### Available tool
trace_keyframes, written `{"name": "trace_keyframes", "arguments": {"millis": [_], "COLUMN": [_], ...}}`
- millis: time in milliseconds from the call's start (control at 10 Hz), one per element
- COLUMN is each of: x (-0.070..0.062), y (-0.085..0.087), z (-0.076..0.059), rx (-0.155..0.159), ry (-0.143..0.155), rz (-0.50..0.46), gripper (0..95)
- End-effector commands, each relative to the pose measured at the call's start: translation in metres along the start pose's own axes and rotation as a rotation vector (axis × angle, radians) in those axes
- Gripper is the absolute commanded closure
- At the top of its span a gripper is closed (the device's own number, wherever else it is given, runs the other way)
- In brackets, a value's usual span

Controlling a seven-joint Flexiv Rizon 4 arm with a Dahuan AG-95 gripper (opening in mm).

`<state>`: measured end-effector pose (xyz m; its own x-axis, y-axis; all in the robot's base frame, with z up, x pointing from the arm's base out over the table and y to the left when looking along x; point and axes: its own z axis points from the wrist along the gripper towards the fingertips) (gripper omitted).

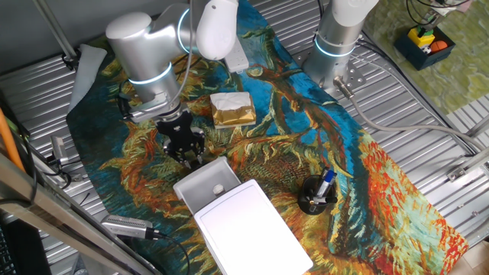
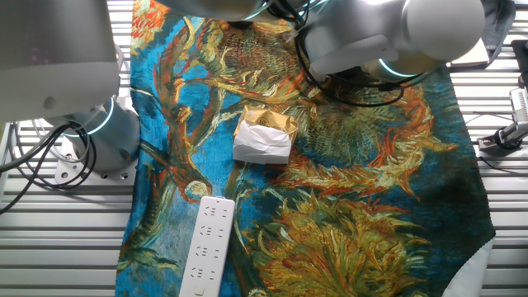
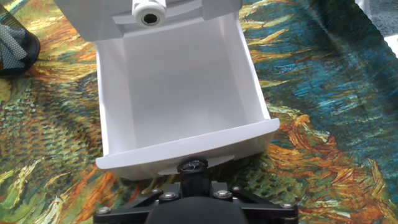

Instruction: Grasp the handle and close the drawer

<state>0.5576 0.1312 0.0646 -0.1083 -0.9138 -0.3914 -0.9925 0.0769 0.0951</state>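
The drawer (image 3: 180,81) stands pulled out of its white flat-topped box (image 1: 252,228), and the tray is empty. In the hand view its front wall faces me, with the small handle lip (image 3: 217,161) at the lower middle. My gripper (image 3: 193,167) is right at that lip, its black fingertips drawn together on it. From the fixed view over the table, the gripper (image 1: 191,160) points down at the front edge of the drawer (image 1: 205,182). The other fixed view shows neither drawer nor fingers.
A tan-and-white block (image 1: 231,109) lies behind the gripper on the patterned cloth (image 1: 367,176). A black pen cup (image 1: 316,195) stands right of the box. A white power strip (image 2: 206,247) lies at the cloth's edge. A second arm's base (image 1: 336,38) is at the back.
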Motion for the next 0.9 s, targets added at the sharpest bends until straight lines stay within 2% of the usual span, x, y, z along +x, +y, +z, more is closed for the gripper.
{"name": "trace_keyframes", "arguments": {"millis": [100, 900], "x": [-0.0012, -0.0049], "y": [0.0007, 0.0022], "z": [-0.0004, 0.0017], "rx": [0.000, 0.002], "ry": [0.001, 0.003], "rz": [0.001, 0.005], "gripper": [95.0, 95.0]}}
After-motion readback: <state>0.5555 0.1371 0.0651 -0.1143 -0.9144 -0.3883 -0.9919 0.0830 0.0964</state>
